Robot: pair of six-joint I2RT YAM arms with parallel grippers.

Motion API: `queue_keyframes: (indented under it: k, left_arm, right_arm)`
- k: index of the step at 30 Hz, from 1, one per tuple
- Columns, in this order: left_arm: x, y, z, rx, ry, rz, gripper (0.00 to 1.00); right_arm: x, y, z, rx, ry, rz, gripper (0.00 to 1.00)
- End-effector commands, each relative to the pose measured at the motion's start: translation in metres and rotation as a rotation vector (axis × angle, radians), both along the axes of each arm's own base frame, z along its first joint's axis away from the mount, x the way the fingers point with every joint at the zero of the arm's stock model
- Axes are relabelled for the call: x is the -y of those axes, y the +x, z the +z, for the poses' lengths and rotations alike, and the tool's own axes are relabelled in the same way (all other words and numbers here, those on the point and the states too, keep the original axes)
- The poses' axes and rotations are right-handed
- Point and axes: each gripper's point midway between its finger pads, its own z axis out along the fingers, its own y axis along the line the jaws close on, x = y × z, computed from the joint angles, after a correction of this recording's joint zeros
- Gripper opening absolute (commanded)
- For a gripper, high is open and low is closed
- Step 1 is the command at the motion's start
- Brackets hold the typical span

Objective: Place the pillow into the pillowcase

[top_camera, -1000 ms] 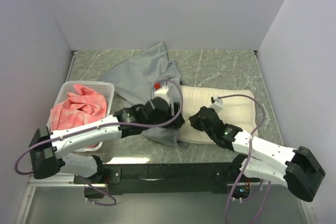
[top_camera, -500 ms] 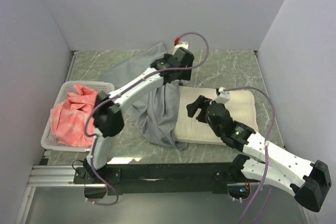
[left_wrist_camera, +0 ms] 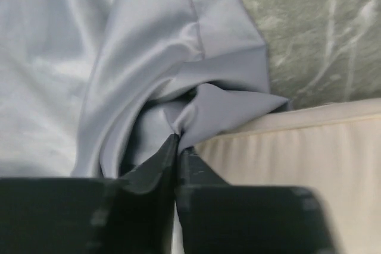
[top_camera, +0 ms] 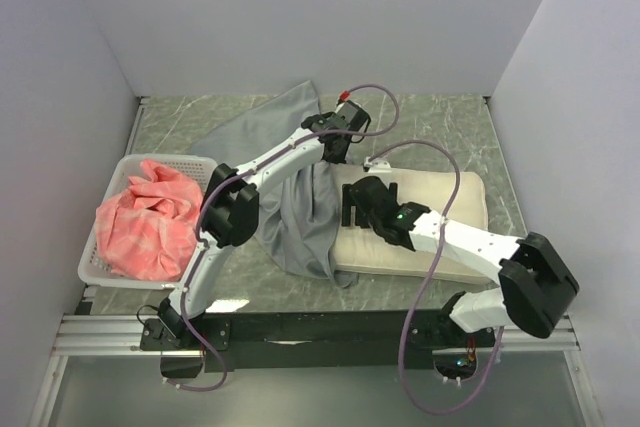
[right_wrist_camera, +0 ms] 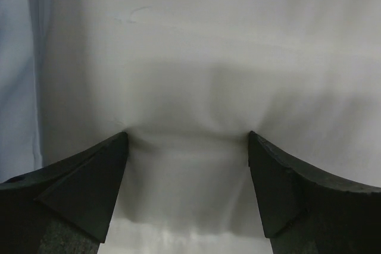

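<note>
The grey pillowcase point(top_camera: 300, 217) lies crumpled from the back of the table down over the left end of the cream pillow point(top_camera: 440, 212). My left gripper point(top_camera: 331, 151) reaches over its upper part. In the left wrist view this gripper point(left_wrist_camera: 177, 142) is shut on a pinched fold of the pillowcase point(left_wrist_camera: 149, 57), right beside the edge of the pillow point(left_wrist_camera: 297, 159). My right gripper point(top_camera: 358, 203) is over the pillow's left end. The right wrist view shows this gripper point(right_wrist_camera: 187, 141) open, both tips pressed into the pillow point(right_wrist_camera: 208, 57), which bulges between them, with the pillowcase point(right_wrist_camera: 15, 57) at the left edge.
A white lattice basket point(top_camera: 165, 160) holding a pink checked cloth point(top_camera: 145, 222) stands at the left of the marble table point(top_camera: 420, 127). Grey walls close in the left, back and right sides.
The left arm swung from the front to the back over the pillowcase, and its gripper closed on a fold. The right gripper opened and moved only slightly, staying over the pillow's left end.
</note>
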Motion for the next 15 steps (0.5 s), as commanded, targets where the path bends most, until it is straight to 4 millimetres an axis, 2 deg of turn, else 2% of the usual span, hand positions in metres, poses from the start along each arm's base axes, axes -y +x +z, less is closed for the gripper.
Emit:
queue_keyframes:
  k: [1,2,3,4,5,6,7,8,9,11,12,14,15]
  left_arm:
    - [0.023,-0.003,0.040,0.044,-0.136,-0.067,0.01]
    - [0.031,-0.005,0.048,0.055,-0.174,-0.091,0.01]
    - [0.044,-0.014,0.065,0.064,-0.223,-0.141,0.01]
    - [0.052,-0.019,0.074,0.080,-0.241,-0.176,0.01]
    - [0.060,-0.024,0.085,0.096,-0.265,-0.204,0.01]
    - [0.071,-0.032,0.102,0.113,-0.306,-0.245,0.01]
    - [0.085,-0.045,0.112,0.092,-0.367,-0.322,0.01]
    - [0.095,-0.049,0.124,0.106,-0.420,-0.357,0.01]
    - [0.104,-0.059,0.142,0.115,-0.475,-0.403,0.01]
    - [0.123,-0.079,0.162,0.089,-0.577,-0.493,0.01]
    - [0.132,-0.091,0.178,0.102,-0.626,-0.535,0.01]
    - [0.148,-0.114,0.195,0.081,-0.701,-0.615,0.01]
    - [0.159,-0.125,0.209,0.086,-0.757,-0.643,0.01]
  right_arm:
    - [-0.007,0.003,-0.024,-0.046,-0.016,0.023,0.82]
    - [-0.010,0.003,-0.027,-0.058,-0.010,0.028,0.75]
    - [-0.019,0.003,-0.027,-0.074,0.011,0.049,0.32]
    - [-0.022,0.002,-0.028,-0.088,0.026,0.051,0.12]
    - [-0.027,0.000,-0.024,-0.092,0.060,0.052,0.00]
    - [-0.032,-0.002,-0.018,-0.086,0.101,0.062,0.00]
    - [-0.041,-0.006,0.002,-0.064,0.182,0.093,0.00]
    - [-0.046,-0.010,0.014,-0.055,0.244,0.097,0.00]
    - [-0.049,-0.014,0.038,-0.007,0.315,0.112,0.00]
    - [-0.050,-0.020,0.059,0.026,0.385,0.103,0.00]
    - [-0.046,-0.022,0.075,0.063,0.420,0.096,0.00]
    - [-0.037,-0.019,0.083,0.095,0.445,0.033,0.00]
    - [-0.032,-0.018,0.084,0.110,0.445,0.011,0.00]
